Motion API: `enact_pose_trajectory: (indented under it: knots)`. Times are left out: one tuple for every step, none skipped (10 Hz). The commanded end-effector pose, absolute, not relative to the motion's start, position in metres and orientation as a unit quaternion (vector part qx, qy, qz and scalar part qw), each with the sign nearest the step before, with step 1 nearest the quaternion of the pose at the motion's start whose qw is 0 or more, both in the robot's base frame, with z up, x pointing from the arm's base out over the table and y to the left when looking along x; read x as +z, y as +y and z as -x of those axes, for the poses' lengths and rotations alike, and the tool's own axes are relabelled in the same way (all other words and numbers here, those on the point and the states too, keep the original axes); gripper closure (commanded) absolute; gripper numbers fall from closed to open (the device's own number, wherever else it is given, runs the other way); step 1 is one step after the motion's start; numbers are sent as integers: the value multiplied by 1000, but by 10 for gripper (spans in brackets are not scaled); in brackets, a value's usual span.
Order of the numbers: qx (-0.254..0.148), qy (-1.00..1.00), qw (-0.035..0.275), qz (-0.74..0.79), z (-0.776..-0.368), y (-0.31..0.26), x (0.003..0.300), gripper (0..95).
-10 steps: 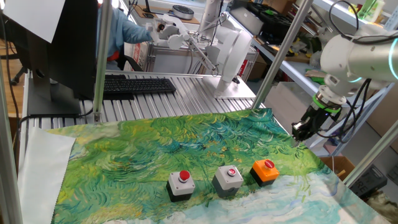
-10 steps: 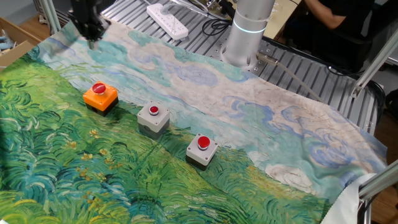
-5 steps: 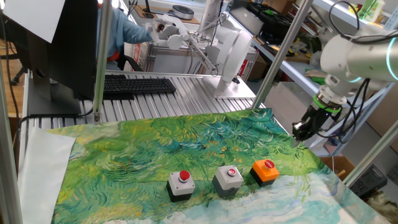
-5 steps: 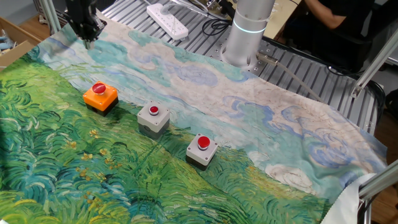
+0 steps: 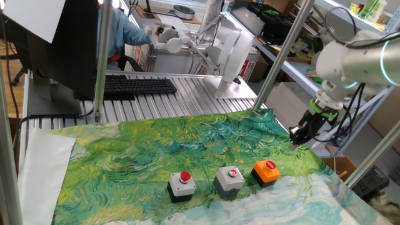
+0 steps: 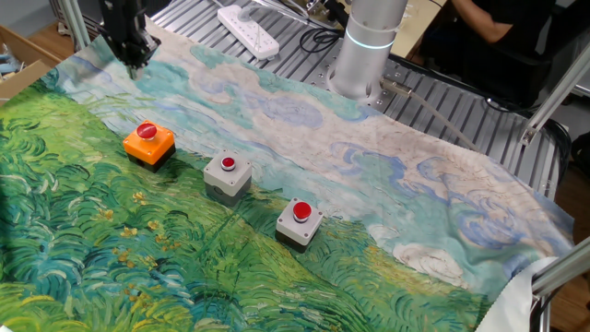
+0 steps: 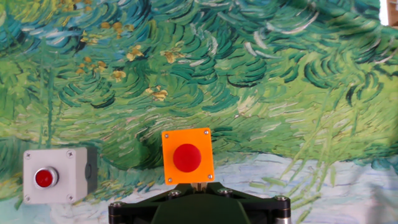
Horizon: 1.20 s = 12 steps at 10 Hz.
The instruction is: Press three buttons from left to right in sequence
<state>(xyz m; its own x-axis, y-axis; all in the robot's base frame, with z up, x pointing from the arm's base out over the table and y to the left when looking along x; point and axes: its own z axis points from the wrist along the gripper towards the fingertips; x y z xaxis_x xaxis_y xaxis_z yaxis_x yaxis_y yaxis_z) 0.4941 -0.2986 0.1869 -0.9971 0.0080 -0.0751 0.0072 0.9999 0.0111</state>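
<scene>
The orange button [image 7: 187,157] sits on the cloth-covered desk [image 5: 187,144], directly below my closed, empty end effector [image 5: 299,136] (fingertips pointing down); the two grey buttons [image 6: 228,173] [image 6: 300,221] continue the row to one side.

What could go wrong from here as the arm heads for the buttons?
1. The gripper hangs nearest the orange button; depending on which side counts as left, it may start at the wrong end.
2. The three buttons sit close together on a wrinkled painted cloth; a push off the red cap could slide or tip a box such as the middle grey button.
3. The shut fingers make a narrow tip that might miss the small cap.
</scene>
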Motion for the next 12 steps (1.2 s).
enact_pose_trajectory:
  knots:
    - [7, 999, 39, -7, -496, -298, 180, 950]
    - [7, 999, 39, -11, -498, -297, 173, 950]
    - [7, 999, 40, -14, -499, -296, 168, 950]
    - [8, 999, 39, -14, -499, -295, 163, 950]
    - [8, 999, 40, -15, -500, -294, 160, 950]
    - [8, 999, 41, -17, -500, -293, 152, 950]
    - [8, 999, 42, -18, -501, -293, 147, 950]
    - [8, 999, 43, -18, -501, -292, 144, 950]
    - [9, 999, 43, -19, -501, -292, 141, 950]
    - [9, 999, 43, -19, -502, -292, 139, 950]
    - [10, 999, 43, -19, -502, -292, 136, 950]
    - [10, 999, 43, -19, -502, -292, 135, 950]
